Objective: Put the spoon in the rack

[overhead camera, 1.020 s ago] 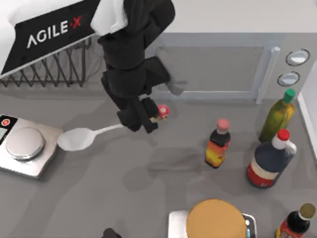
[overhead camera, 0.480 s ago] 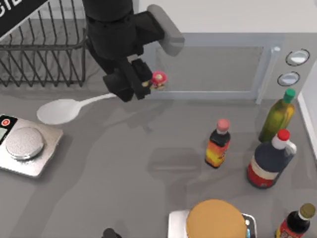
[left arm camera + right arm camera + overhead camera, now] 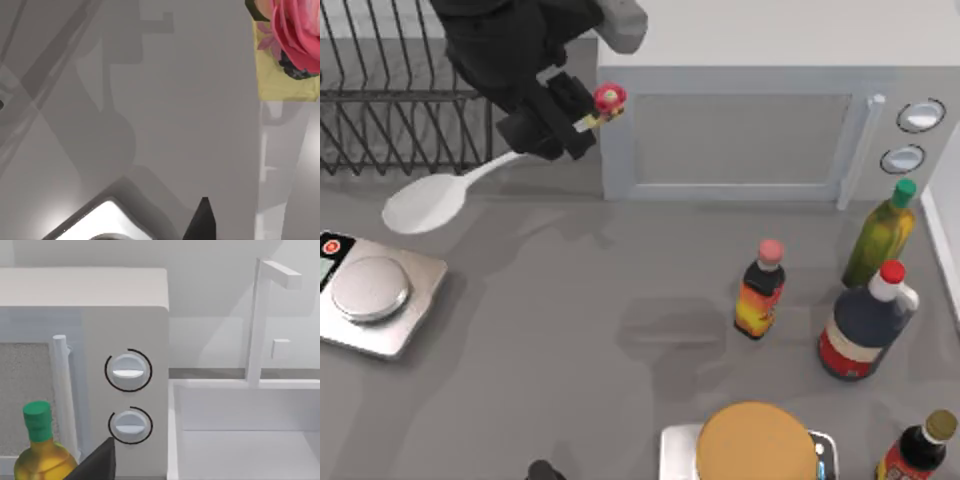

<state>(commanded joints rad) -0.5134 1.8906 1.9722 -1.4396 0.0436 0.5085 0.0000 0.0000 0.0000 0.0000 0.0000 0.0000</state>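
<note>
My left gripper [image 3: 558, 128] is shut on the thin handle of the white spoon [image 3: 422, 205], holding it in the air at the back left. The spoon slants: its oval bowl hangs low toward the left, and its red-pink flower knob [image 3: 609, 97] sticks up by the microwave's corner. The black wire rack [image 3: 390, 110] stands just behind and left of the spoon, with the bowl in front of its lower bar. In the left wrist view the flower knob [image 3: 296, 31] is close up and one dark fingertip [image 3: 201, 220] shows. In the right wrist view a dark fingertip [image 3: 99, 462] of the parked right arm shows.
A grey microwave [image 3: 740, 135] fills the back middle. A kitchen scale [image 3: 368, 298] sits at the left. Bottles stand at the right: a small sauce bottle [image 3: 760, 290], an oil bottle [image 3: 882, 232], and a dark red-capped one [image 3: 865, 328]. A round wooden lid [image 3: 756, 446] is at the front.
My left arm has carried the spoon up and toward the back left, from the table's middle to just in front of the rack. Nothing else has moved.
</note>
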